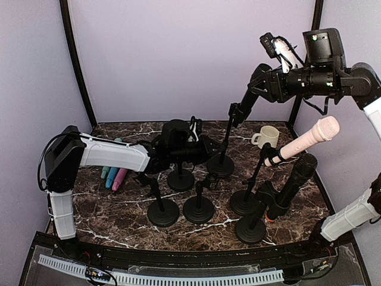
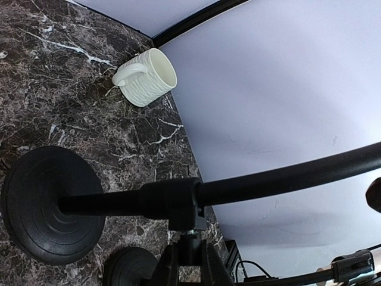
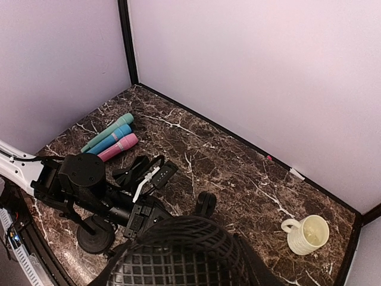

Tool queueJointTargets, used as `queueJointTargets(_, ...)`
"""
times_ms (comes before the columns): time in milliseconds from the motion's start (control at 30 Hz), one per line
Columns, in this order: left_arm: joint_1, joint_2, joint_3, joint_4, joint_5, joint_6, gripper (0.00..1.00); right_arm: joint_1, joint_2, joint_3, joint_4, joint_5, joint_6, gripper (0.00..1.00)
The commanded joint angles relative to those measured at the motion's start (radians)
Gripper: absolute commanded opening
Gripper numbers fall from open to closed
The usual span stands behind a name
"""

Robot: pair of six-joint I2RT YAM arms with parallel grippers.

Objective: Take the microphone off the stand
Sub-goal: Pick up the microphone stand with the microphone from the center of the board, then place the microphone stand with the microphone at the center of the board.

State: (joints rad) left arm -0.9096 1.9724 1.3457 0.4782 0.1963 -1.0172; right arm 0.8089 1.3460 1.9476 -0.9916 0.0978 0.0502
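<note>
My right gripper (image 1: 255,89) is raised high at the back right and shut on a black microphone (image 1: 243,102). Its mesh head (image 3: 184,256) fills the bottom of the right wrist view. The clip (image 3: 205,202) of the rear stand still holds the lower end of the microphone's handle. My left gripper (image 1: 209,154) is shut on that stand's (image 1: 228,137) lower pole joint. In the left wrist view, its fingers (image 2: 164,268) pinch a short black stem under the pole collar (image 2: 175,202). The stand's round base (image 2: 44,205) rests on the marble.
A pink microphone (image 1: 303,143) and a black one (image 1: 294,182) sit in stands at the right. Three empty stands (image 1: 180,179) (image 1: 163,211) (image 1: 198,208) stand in the middle. A white mug (image 1: 266,136) is at the back right. Three coloured microphones (image 1: 114,176) lie at the left.
</note>
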Motion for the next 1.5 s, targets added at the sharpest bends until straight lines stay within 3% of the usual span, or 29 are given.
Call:
queueJointTargets(0, 0.006, -0.089, 0.027, 0.057, -0.008, -0.032, 0.0, 0.006, -0.035, -0.016, 0.116, -0.015, 0.017, 0.25)
queueJointTargets(67, 0.009, -0.098, 0.028, 0.073, -0.012, -0.052, 0.0, 0.006, -0.044, -0.025, 0.123, -0.011, 0.017, 0.34)
queueJointTargets(233, 0.018, -0.133, 0.023, 0.108, -0.038, -0.106, 0.0, 0.006, -0.072, -0.04, 0.156, 0.011, 0.021, 0.73)
queueJointTargets(400, 0.021, -0.164, 0.007, 0.151, -0.065, -0.146, 0.0, 0.006, -0.111, -0.072, 0.21, 0.045, 0.033, 0.96)
queueJointTargets(1000, 0.046, -0.297, 0.078, 0.069, -0.102, -0.09, 0.0, 0.006, -0.179, -0.13, 0.314, 0.082, 0.065, 0.98)
queueJointTargets(1267, 0.137, -0.353, 0.046, 0.047, -0.074, -0.089, 0.0, 0.006, -0.178, -0.119, 0.369, -0.061, 0.062, 0.99)
queueJointTargets(1467, 0.233, -0.38, 0.02, 0.048, -0.031, -0.094, 0.0, 0.006, -0.153, -0.103, 0.368, -0.071, 0.069, 0.99)
